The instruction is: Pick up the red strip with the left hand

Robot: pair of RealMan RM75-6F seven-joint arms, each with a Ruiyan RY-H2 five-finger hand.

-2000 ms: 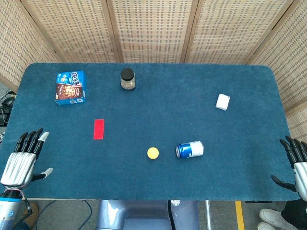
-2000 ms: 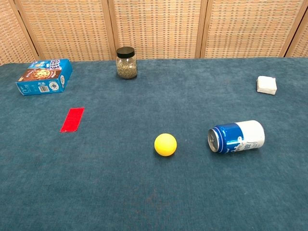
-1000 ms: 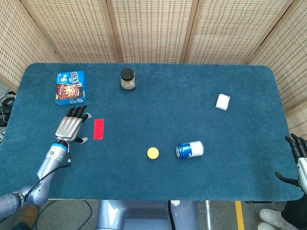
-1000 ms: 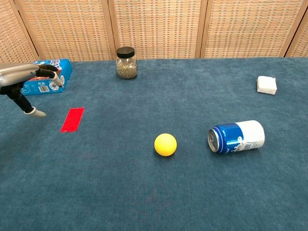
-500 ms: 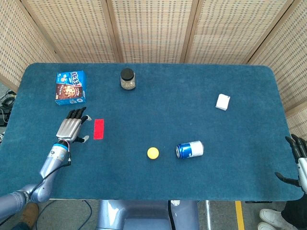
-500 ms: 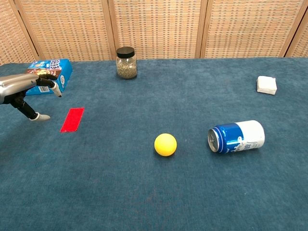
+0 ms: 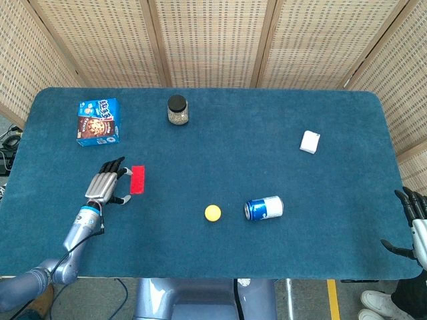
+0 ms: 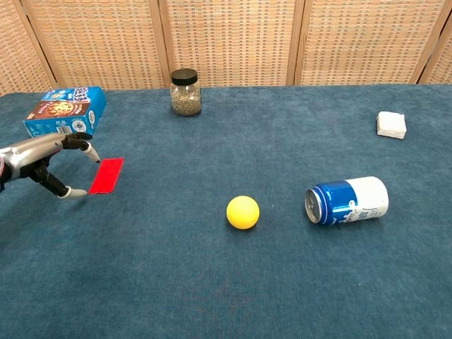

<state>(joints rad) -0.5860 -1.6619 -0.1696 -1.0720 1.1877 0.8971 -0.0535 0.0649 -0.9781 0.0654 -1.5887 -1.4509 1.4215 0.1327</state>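
Red strip (image 7: 137,179) flat on blue-carpeted surface (image 7: 267,147), near left edge, below snack box (image 7: 98,122) and well apart from jar (image 7: 177,110), yellow ball (image 7: 212,213), toppled can (image 7: 264,208) and small white block (image 7: 309,141). Left hand (image 7: 107,185) just beside strip on its outer side, fingers (image 8: 79,145) spread and grasping nothing, thumb low near strip's nearer end in chest view, other fingertips reaching over toward its far end; actual contact with strip hard to confirm, though a fingertip seems to meet its upper corner in head view. Right hand (image 7: 413,227) parked at far right edge of surface, fingers apart, holding nothing. Step in hand, by judgement: final approach, grasp not yet made. Next move likely calls for a small shift across so thumb and fingertips bracket strip, then a low pinch against carpet. Thin, flat piece on pile, so probably hard to get under; an edge may need nudging up first, and a sideways brush could merely slide it away
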